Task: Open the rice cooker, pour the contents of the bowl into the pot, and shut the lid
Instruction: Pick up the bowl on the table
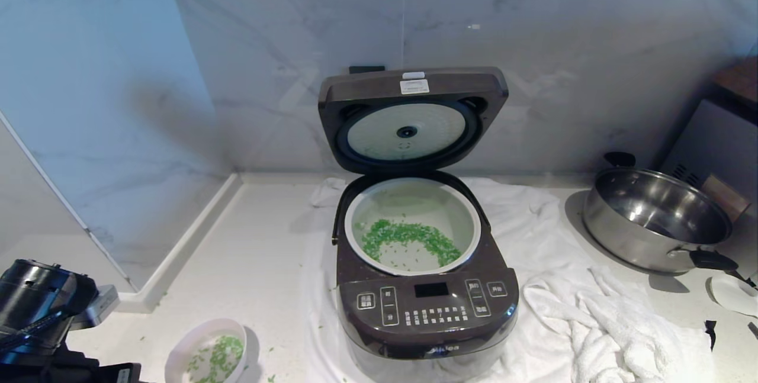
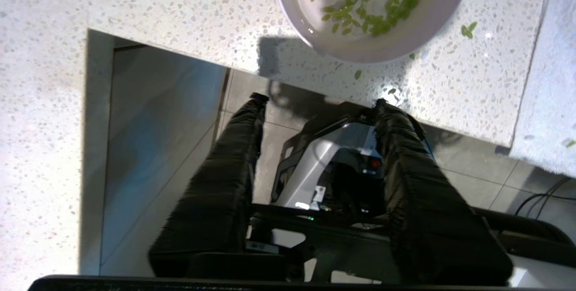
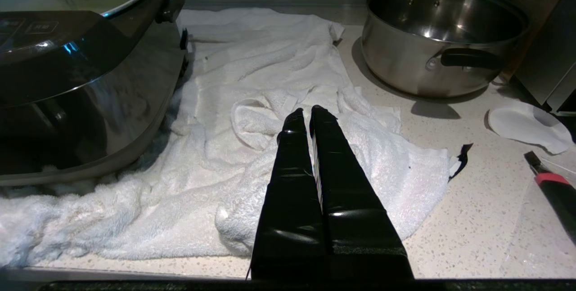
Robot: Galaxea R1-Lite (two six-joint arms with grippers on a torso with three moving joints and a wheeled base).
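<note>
**One bowl to take hold of and one lid left to shut, and the left pincer sits low and to the side of it**

Most of the green chopped bits (image 1: pixel 410 240) already lie in the white inner pot (image 1: pixel 468 217) of the Midea rice cooker (image 1: pixel 426 306), whose hinged lid (image 1: pixel 413 118) stands upright at the back with its white dimpled disc facing forward. The pale pink bowl (image 1: pixel 207 352) rests on the counter (image 1: pixel 254 264) just beside the cooker's front left corner, a scatter of bits clinging to its white inside; judged from this, pouring is not done and taking hold of the bowl is the step at hand.

The left pincer (image 2: pixel 320 100) hangs off the counter's front edge with its fingers (image 2: pixel 216 192) spread apart and nothing between them; the bowl lies just beyond its tips, not touched. From this pincer the lid's top edge lies up, farther back over the counter and to its right, past the bowl and the cooker's body. The lid's long edge runs side to side, so a push on it would likely have to come from behind or above and swing it forward and down.

The right pincer (image 3: pixel 306 110) is parked with fingers pressed together, empty, over the white towel (image 3: pixel 270 102), the cooker off to its left and a steel pot (image 3: pixel 443 34) to its right. Both arms stand low; the right one is nearer the lid.
</note>
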